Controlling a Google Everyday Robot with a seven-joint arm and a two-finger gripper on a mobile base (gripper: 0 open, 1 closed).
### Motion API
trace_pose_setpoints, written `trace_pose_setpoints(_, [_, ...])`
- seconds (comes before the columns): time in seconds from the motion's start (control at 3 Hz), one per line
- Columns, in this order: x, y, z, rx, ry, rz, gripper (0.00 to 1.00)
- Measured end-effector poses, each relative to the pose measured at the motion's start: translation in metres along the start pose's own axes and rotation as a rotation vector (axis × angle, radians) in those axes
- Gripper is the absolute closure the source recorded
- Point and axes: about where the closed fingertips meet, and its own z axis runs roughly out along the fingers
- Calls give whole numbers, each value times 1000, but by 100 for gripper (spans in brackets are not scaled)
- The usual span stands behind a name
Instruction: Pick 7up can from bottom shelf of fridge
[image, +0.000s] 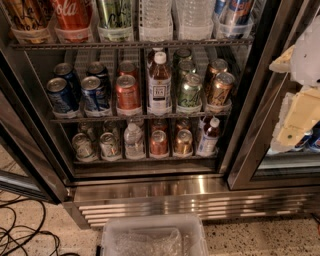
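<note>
The fridge (150, 192) stands open in front of me. Its bottom shelf (145, 159) holds a front row of drinks. The 7up can (109, 145), pale silvery with greenish markings, stands second from the left. Another pale can (82, 147) is beside it on the left and a small water bottle (134, 141) on the right. Two copper-orange cans (159, 143) and a small dark bottle (207, 136) follow to the right. My gripper (296, 122), cream and white, hangs at the right edge in front of the closed glass door, well right of and above the can.
The middle shelf (140, 117) holds blue, red, green and copper cans and a tea bottle (159, 85). A dark door post (250, 100) separates the open bay from my arm. A clear plastic bin (155, 237) sits on the floor below the grille. Black cables (20, 235) lie at the lower left.
</note>
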Motion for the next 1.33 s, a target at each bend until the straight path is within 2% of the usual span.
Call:
trace_pose_setpoints(0.33, [0,0,0,0,0,0,0])
trace_pose_setpoints(0.67, [3,16,21,-19,-68,19,0])
trace_pose_setpoints(1.0, [9,55,73,-77,-212,21,0])
trace_pose_setpoints(1.33, [0,102,120,-95,-371,16,0])
